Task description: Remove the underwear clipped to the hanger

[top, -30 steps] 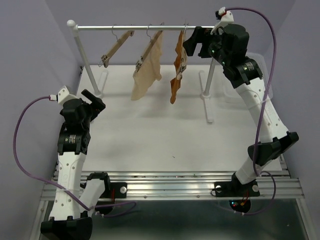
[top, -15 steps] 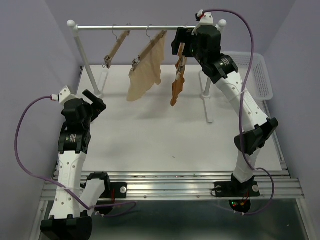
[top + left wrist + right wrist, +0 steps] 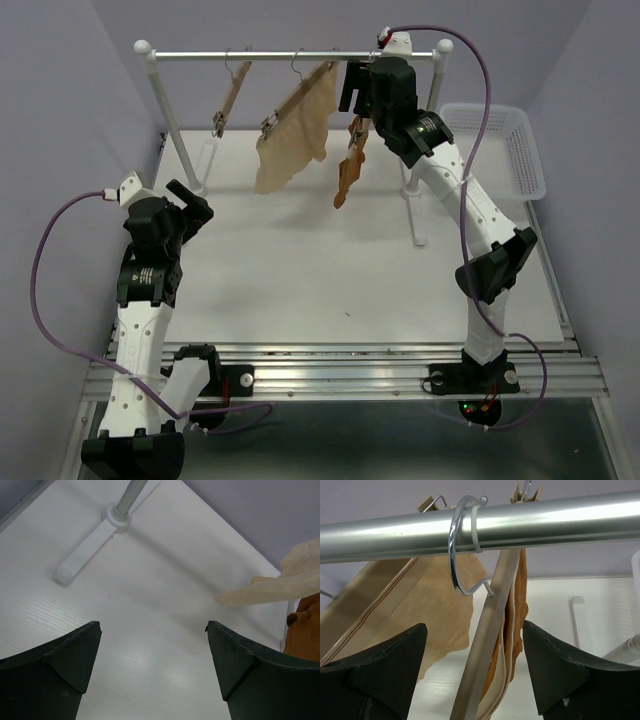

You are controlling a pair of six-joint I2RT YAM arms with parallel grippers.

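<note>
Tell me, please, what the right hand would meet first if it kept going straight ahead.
Probably the wooden hanger carrying the rust-orange underwear, which sits centred in the open right hand; depth is unclear.

Robot test cell in a laboratory, not a dwelling. Plain lavender walls point(image 3: 60, 100) box in a white table point(image 3: 300, 280). An aluminium rail point(image 3: 340, 368) along the bottom of the frame carries bolted arm bases point(image 3: 470, 375). Purple cables point(image 3: 36, 280) loop loose at left. A small clothes rack point(image 3: 200, 57) stands staged at top.
</note>
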